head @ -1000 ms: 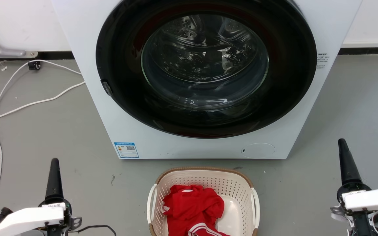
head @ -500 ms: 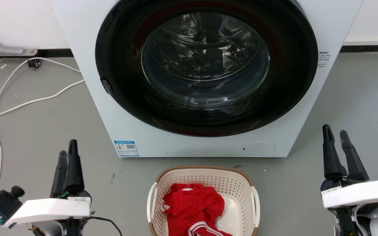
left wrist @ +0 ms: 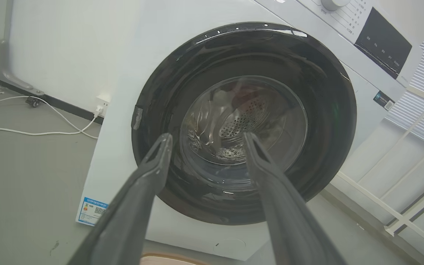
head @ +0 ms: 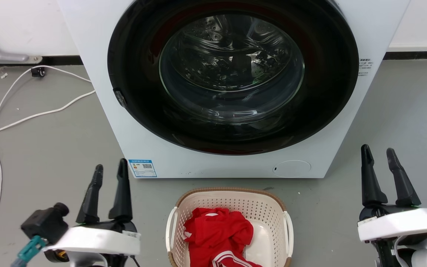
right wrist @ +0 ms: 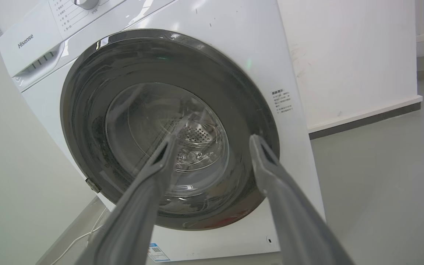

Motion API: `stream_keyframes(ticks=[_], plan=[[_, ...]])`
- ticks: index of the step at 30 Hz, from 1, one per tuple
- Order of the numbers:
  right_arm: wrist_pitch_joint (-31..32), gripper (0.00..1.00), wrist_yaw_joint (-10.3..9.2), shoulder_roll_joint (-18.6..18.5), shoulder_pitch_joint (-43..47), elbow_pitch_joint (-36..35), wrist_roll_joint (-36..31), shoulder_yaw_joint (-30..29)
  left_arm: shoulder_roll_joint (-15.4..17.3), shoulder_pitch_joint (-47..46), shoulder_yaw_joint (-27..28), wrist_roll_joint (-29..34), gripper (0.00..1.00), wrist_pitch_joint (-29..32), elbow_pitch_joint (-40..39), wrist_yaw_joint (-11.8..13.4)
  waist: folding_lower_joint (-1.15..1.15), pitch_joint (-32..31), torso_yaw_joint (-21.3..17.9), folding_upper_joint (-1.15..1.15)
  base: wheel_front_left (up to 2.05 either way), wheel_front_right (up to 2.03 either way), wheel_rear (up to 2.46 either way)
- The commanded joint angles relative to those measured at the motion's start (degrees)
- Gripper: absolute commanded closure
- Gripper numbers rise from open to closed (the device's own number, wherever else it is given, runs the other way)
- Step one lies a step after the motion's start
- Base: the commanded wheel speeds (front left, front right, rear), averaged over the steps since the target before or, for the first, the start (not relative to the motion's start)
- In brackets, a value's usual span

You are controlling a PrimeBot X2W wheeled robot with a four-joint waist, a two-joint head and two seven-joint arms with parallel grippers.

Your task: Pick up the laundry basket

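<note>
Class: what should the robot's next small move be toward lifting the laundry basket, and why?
Probably lower both open grippers inward to the white handles: the left gripper and right gripper flank the laundry basket without touching it, aimed at the washing machine.

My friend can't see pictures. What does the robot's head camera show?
A cream laundry basket with red clothes inside sits on the grey floor in front of a big white washer with a round dark door. The robot's left hand and right hand are open on either side of the basket, not touching it.
</note>
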Motion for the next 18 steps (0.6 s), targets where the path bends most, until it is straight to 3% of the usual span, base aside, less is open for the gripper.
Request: stream_keyframes(ticks=[1, 8, 18], plan=[[-0.7, 0.00, 0.11, -0.2, 0.0, -0.3, -2.1, -0.2, 0.2, 0.2, -1.3, 3.0, 0.00, -0.6, -0.6, 0.2, 0.00, 0.0, 0.0, 0.00, 0.00, 0.00, 0.00], [-1.8, 0.00, 0.11, -0.2, 0.5, 0.8, -7.5, 0.2, 0.5, 0.5, -3.3, 8.4, 0.00, -1.7, 1.1, 0.4, 0.00, -0.1, -0.1, 0.00, 0.00, 0.00, 0.00], [-3.0, 0.00, 0.12, -0.2, 0.6, 0.6, -14.3, 0.5, 2.3, 0.0, -6.6, 15.6, 0.00, -2.9, 0.4, 4.1, 0.00, 0.4, -0.1, 0.00, 0.00, 0.00, 0.00]])
